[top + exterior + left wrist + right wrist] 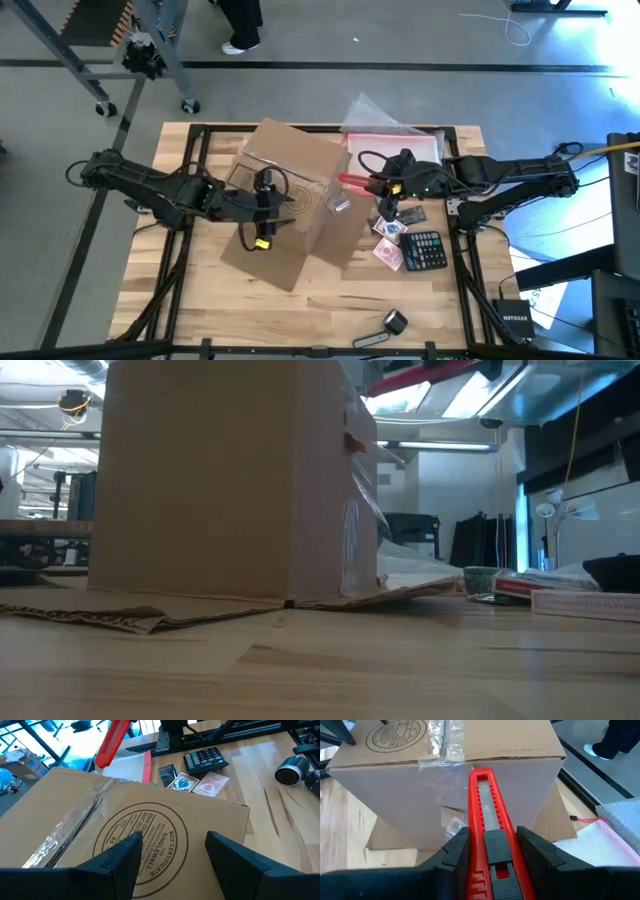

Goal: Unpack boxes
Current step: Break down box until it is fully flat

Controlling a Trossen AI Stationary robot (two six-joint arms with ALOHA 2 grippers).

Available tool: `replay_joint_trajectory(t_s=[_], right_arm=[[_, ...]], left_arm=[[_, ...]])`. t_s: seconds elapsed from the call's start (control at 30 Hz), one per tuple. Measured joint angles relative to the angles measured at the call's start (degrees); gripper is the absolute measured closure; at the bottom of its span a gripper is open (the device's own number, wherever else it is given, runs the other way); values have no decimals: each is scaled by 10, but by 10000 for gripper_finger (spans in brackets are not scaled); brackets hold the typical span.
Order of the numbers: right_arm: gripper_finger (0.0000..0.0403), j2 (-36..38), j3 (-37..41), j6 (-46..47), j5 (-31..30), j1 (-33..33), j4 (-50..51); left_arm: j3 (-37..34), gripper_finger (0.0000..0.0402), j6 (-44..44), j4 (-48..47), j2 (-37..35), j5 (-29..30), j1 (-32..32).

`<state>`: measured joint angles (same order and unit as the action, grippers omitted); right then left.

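Brown corrugated cardboard, sealed along its top seam with crinkled clear tape, dominates the middle of the slatted wooden desk (200, 310): the box (290, 185) stands upright with its own bottom flaps folded out flat on the desk (262, 262), a round printed certificate stamp on its upper face. The right tool (490, 842) is clamped on a red plastic utility knife (485, 810), its ridged slider showing between the dark fingers. The knife's long axis points straight at the box, tip just short of the upper edge where the tape folds over the side. That makes the right arm the nearer one to the seam, and the coming cut appears to depend on lining the blade up with the tape's run across the top. The left tool (172, 857) hovers over the stamped face with its jaws spread wide and holding nothing. Beside the box on the right arm's side lie a black calculator (424, 250), packs of playing cards (388, 250) and a clear pouch (392, 142) edged in pink.
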<state>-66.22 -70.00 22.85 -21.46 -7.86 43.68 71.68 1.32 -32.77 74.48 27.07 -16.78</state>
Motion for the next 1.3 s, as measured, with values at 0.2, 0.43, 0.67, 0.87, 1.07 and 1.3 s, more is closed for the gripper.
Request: replay_joint_trajectory(t_s=[0.2, 0.43, 0.67, 0.87, 1.07, 1.3], right_arm=[[271, 1, 0, -1, -8, 0, -2], [271, 1, 0, -4, -10, 0, -4], [271, -7, 0, -6, -12, 0, -5], [271, -18, 0, -10, -9, 0, -25], [271, -20, 0, -22, -5, 0, -39], [271, -46, 0, -28, -10, 0, -60]], left_arm=[[0, 183, 0, 0, 0, 0, 0], [0, 183, 0, 0, 0, 0, 0], [0, 183, 0, 0, 0, 0, 0], [0, 183, 0, 3, 0, -2, 0], [0, 183, 0, 3, 0, -2, 0], [-1, 183, 0, 4, 0, -2, 0]])
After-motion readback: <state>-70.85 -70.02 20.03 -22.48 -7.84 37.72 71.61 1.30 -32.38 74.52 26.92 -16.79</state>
